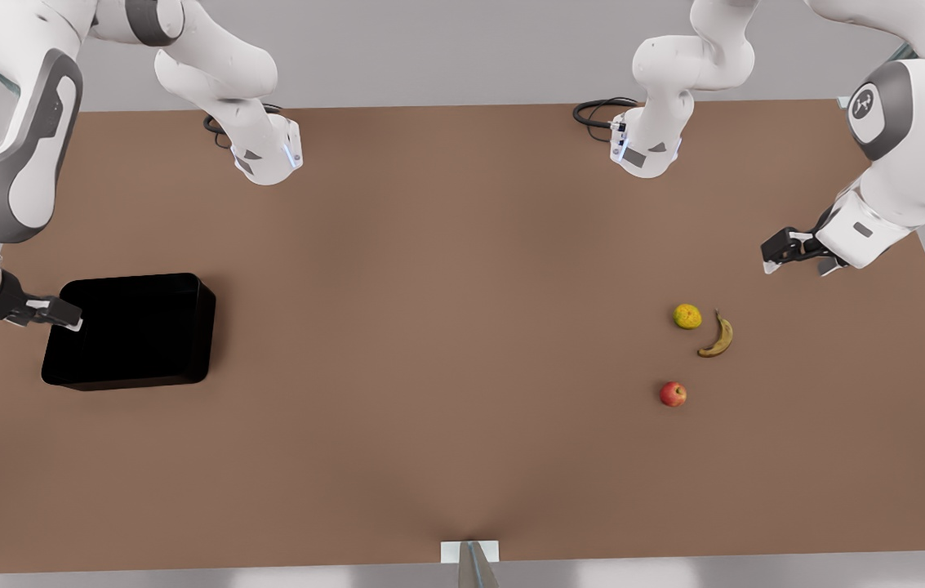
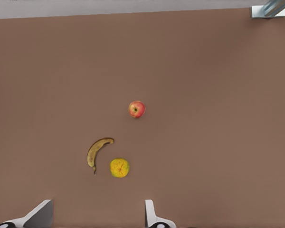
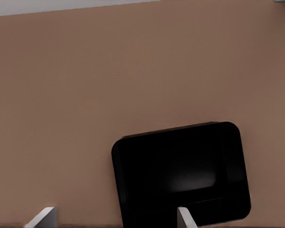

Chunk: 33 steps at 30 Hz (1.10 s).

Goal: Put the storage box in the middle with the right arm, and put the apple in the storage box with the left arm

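Closest to the front camera among the fruit, our apple (image 1: 673, 394) sits on the brown table (image 1: 446, 425) toward the front view's right, red with a yellowish patch, apart from everything else. Beyond it we see a banana (image 1: 716, 336) and a bumpy yellow-green fruit (image 1: 687, 316) just beside each other, not touching as far as we can tell. Our left gripper (image 1: 797, 263) hangs above the table past those fruits, well apart from the apple, its fingers (image 2: 151, 214) spread with nothing between them.

Far off on the front view's left lies the storage box (image 1: 131, 331), glossy black and low-walled, resting flat near the table's edge. Our right gripper (image 1: 60, 317) is at its outer wall, fingers (image 3: 185, 217) spread wide; one seems to hang over the rim, though we cannot tell if it touches.
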### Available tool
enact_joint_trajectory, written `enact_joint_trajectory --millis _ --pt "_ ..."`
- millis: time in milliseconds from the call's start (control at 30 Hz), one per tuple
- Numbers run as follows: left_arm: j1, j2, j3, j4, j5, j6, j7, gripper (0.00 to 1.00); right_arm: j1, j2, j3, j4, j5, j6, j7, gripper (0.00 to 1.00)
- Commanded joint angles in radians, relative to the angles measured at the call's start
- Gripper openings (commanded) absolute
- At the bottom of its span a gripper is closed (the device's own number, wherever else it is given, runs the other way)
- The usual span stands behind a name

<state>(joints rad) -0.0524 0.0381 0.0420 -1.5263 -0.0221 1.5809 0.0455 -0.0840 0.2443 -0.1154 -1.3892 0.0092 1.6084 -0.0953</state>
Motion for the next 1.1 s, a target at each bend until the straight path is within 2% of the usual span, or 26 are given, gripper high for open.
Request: enact_joint_trajectory --millis 0,67,100,133,200,233,300,367,400,467,500,533,633,733,833,967,1067 --pt "0.000 0.002 -0.001 0.002 -0.001 0.001 -0.002 1.00 -0.013 0.001 0.007 -0.001 0.000 -0.001 0.002 1.00" --pt "0.000 0.012 -0.001 0.006 -0.007 -0.012 -0.010 1.00 -0.013 0.001 0.007 -0.002 -0.002 -0.002 0.002 1.00" --pt "0.000 0.091 0.009 0.089 -0.048 -0.045 -0.151 1.00 -0.013 0.003 0.007 -0.004 -0.002 -0.007 0.000 1.00" --pt "0.000 0.215 0.013 0.204 -0.120 -0.076 -0.476 1.00 -0.020 0.012 0.005 -0.004 -0.003 -0.007 -0.009 1.00" --pt "0.000 0.370 0.113 0.255 -0.487 -0.075 -0.999 1.00 -0.140 0.030 0.005 -0.017 -0.003 -0.007 -0.221 1.00" --pt "0.008 0.517 0.131 0.359 -0.639 -0.059 -1.206 1.00 -0.195 0.032 -0.003 -0.033 -0.005 -0.004 -0.313 1.00" --pt "0.046 0.661 0.133 0.324 -1.021 0.114 -1.331 1.00 -0.237 0.041 -0.024 -0.085 -0.034 0.011 -0.339 1.00" --pt "0.048 0.714 0.134 0.261 -1.237 0.206 -1.311 1.00 -0.258 0.044 -0.036 -0.313 -0.049 0.304 -0.333 1.00" --pt "0.046 0.712 0.131 0.259 -1.270 0.277 -1.323 1.00 -0.260 0.049 -0.036 -0.375 -0.049 0.402 -0.333 1.00" --pt "0.043 0.741 0.130 0.321 -1.254 0.280 -1.299 1.00 -0.281 0.098 -0.036 -0.386 -0.048 0.438 -0.340 1.00" --pt "0.043 0.714 0.134 0.313 -1.239 0.255 -1.299 1.00 -0.290 0.127 -0.036 -0.384 -0.048 0.458 -0.342 1.00" --pt "0.043 0.691 0.130 0.269 -1.168 0.182 -1.241 1.00 -0.307 0.147 -0.038 -0.376 -0.048 0.464 -0.342 1.00" --pt "0.026 0.658 0.125 0.137 -1.147 0.071 -0.981 1.00 -0.306 0.190 -0.070 -0.369 -0.041 0.499 -0.343 1.00" --pt "0.011 0.743 0.119 0.147 -1.070 0.128 -0.888 1.00 -0.304 0.283 -0.104 -0.355 -0.023 0.587 -0.377 1.00" --pt "0.016 0.750 0.144 0.127 -1.023 0.131 -0.900 1.00 -0.304 0.331 -0.115 -0.361 -0.015 0.656 -0.382 1.00" --pt "0.020 0.750 0.164 0.080 -0.992 0.142 -0.888 1.00 -0.304 0.368 -0.115 -0.370 -0.015 0.651 -0.382 1.00" --pt "0.020 0.775 0.157 0.074 -1.047 0.269 -0.903 1.00 -0.304 0.369 -0.116 -0.372 -0.017 0.613 -0.392 1.00"
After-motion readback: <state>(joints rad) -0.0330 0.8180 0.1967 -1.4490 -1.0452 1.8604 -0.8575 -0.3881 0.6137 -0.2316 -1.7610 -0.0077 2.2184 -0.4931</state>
